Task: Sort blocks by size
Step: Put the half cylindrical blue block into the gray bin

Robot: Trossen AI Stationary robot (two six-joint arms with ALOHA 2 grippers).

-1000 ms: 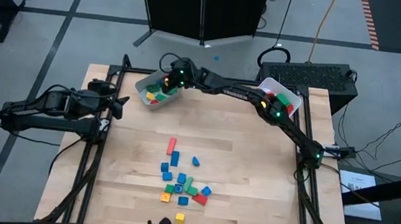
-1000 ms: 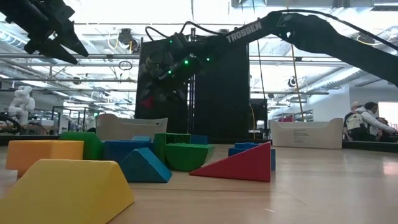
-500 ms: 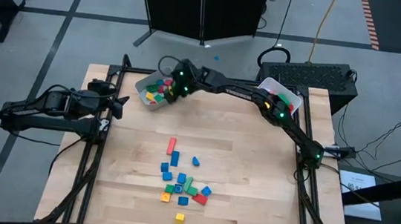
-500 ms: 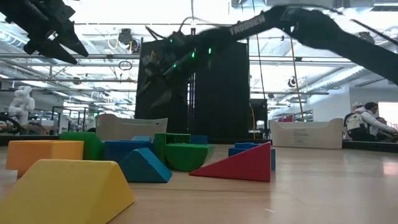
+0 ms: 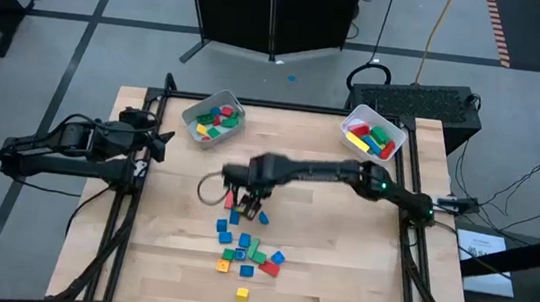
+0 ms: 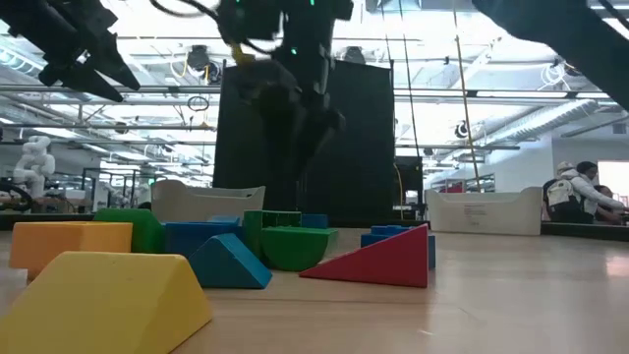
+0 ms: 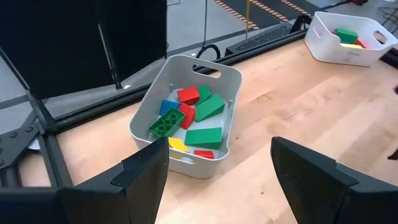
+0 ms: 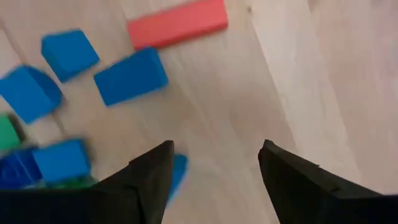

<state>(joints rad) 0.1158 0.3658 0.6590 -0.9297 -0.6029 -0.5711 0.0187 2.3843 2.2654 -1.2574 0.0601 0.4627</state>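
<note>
Several loose blocks (image 5: 249, 252) in blue, green, red and yellow lie on the wooden table, near its middle and toward the near edge. My right gripper (image 5: 250, 209) hangs open above the far end of this group, pointing down. In the right wrist view a red bar (image 8: 177, 23) and blue blocks (image 8: 130, 76) lie on the wood beyond its fingers (image 8: 214, 163), and nothing is between them. My left gripper (image 5: 160, 145) waits open at the table's left edge, facing the left white bin (image 7: 186, 118).
Two white bins stand at the far edge: the left bin (image 5: 213, 120) and the right bin (image 5: 372, 134), both holding mixed blocks. A lone yellow block (image 5: 242, 293) lies near the front edge. Bare wood shows on the table's right half (image 5: 340, 249).
My right gripper has swung away from the left bin at the far edge, toward the table's middle and near side. It now hangs over the loose blocks and has tipped from slanting to pointing almost straight down. The blocks on the table have not moved.
</note>
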